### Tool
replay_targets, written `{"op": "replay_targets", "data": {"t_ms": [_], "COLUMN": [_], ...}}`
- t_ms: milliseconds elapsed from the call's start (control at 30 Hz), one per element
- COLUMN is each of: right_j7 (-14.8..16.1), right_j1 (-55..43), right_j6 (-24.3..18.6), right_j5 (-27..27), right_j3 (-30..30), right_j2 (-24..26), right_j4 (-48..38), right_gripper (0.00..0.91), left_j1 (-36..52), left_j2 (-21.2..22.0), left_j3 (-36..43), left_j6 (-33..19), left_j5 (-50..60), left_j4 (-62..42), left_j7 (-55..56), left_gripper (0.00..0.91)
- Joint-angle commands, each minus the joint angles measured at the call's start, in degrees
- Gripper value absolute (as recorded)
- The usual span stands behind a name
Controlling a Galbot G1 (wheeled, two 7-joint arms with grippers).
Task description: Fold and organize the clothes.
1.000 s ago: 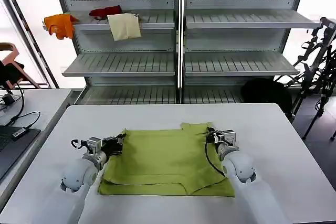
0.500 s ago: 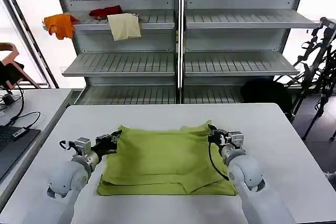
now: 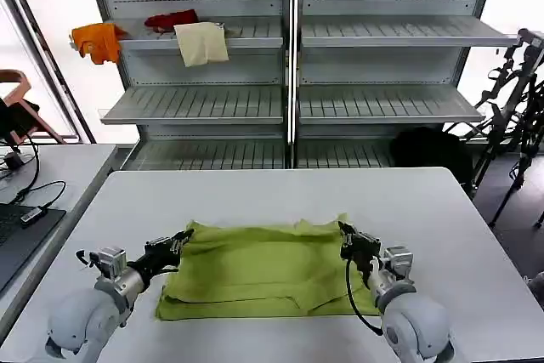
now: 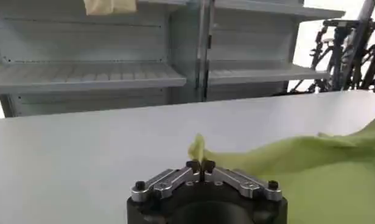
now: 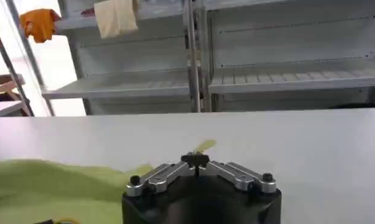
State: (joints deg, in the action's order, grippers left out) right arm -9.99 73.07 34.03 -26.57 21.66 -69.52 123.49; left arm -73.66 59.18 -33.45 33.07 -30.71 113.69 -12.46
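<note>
Currently mid-fold: lime-green T-shirt at lower centre on white table, far corners pinched by left gripper and right gripper. Next: lay far edge onto near hem, release.

Your robot's two rounded, glossy white arms end in a left end effector and a right end effector, both black with silver screw-fastened linkage bars, a black cable looping along the right wrist.
</note>
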Motion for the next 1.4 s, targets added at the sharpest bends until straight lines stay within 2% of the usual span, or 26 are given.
{"op": "replay_targets", "data": {"t_ms": [33,400,867,1400], "right_j7": [0.1,1.0,1.6,1.9], "right_j1": [6.3,9.0,13.1,17.2], "right_j6": [0.0,-0.1,-0.1,-0.2], "right_j5": [1.5,5.6,7.1,8.1], "right_j3": [1.5,1.6,2.8,4.1], "right_j2": [0.1,-1.0,-0.8,-0.9], "right_j4": [4.6,5.4,8.5,9.7], "right_gripper": [0.000,0.000,0.000,0.000], "left_j1": [-5.1,-7.0,-11.1,-10.8], "left_j2": [-0.7,-1.4,-0.7,-0.4], "left_j3": [-1.8,-2.8,-2.6,-1.9], "left_j6": [0.0,0.0,-0.1,-1.2], "left_j5": [-0.5,1.6,5.7,10.5], "left_j4": [2.7,4.7,9.5,6.8], "left_j7": [-2.1,-3.0,-3.1,-2.9], "left_gripper": [0.000,0.000,0.010,0.010]}}
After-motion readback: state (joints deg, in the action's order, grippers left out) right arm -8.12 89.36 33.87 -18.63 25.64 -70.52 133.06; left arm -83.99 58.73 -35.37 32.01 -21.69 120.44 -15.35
